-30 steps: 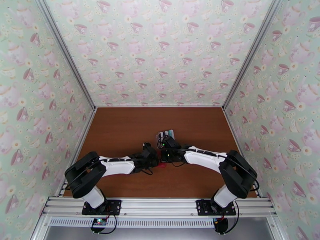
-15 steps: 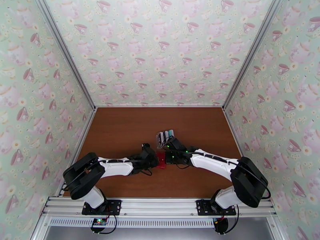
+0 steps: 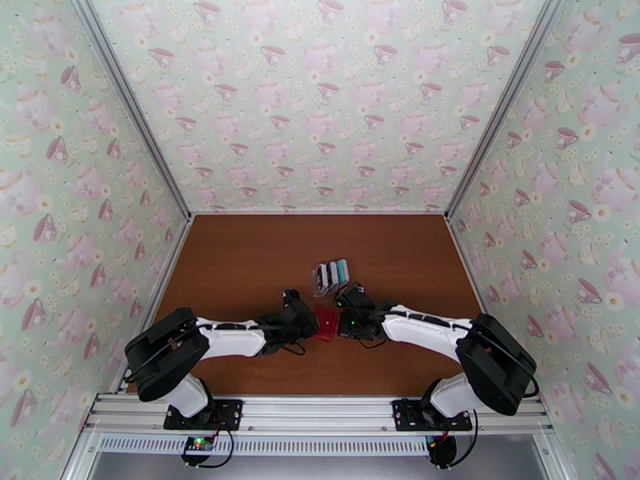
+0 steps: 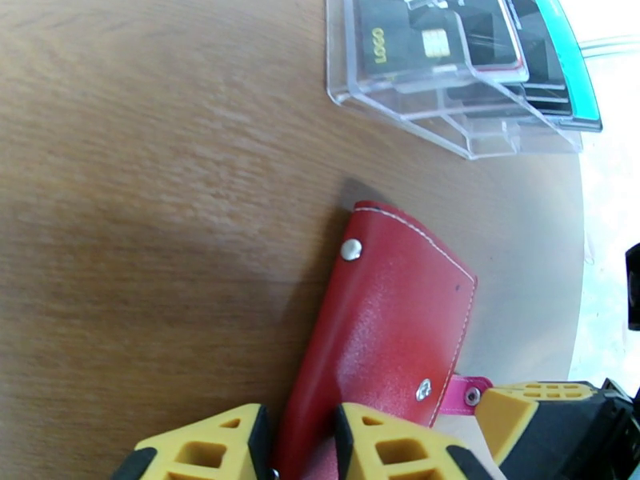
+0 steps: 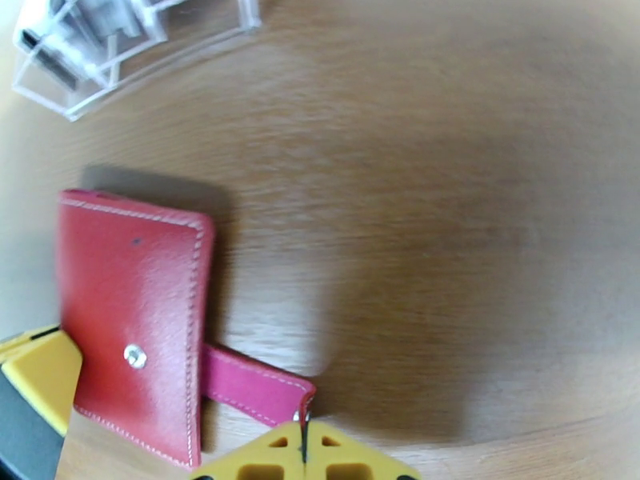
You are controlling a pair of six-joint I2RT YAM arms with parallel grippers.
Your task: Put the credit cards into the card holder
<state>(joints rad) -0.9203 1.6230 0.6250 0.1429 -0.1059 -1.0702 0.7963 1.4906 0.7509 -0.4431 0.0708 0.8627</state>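
One red card holder (image 3: 325, 323) lies on the table (image 3: 240, 258) between two grippers: the left gripper (image 4: 300, 423) clamps its edge, the right gripper (image 5: 304, 435) pinches its pink snap tab (image 5: 252, 382). One clear stand (image 4: 416, 114) holds overlapping credit cards (image 4: 448, 42), cut off and uncountable.

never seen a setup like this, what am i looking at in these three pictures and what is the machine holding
These are two white robot arms bolted at the near edge of a brown wooden table. The wide picture comes from a camera fixed above and behind them. The two close-ups come from a camera on each wrist, so the yellow blocks at the bottom are that arm's own fingers. On the table stands a clear plastic slotted stand with thin black, white and teal plastic cards in its slots. Nearer the arms is a folded red leather-like wallet. The left arm's fingers are clamped on one edge of it. The right arm's fingers are shut and appear to pinch the tip of the wallet's pink snap tab.
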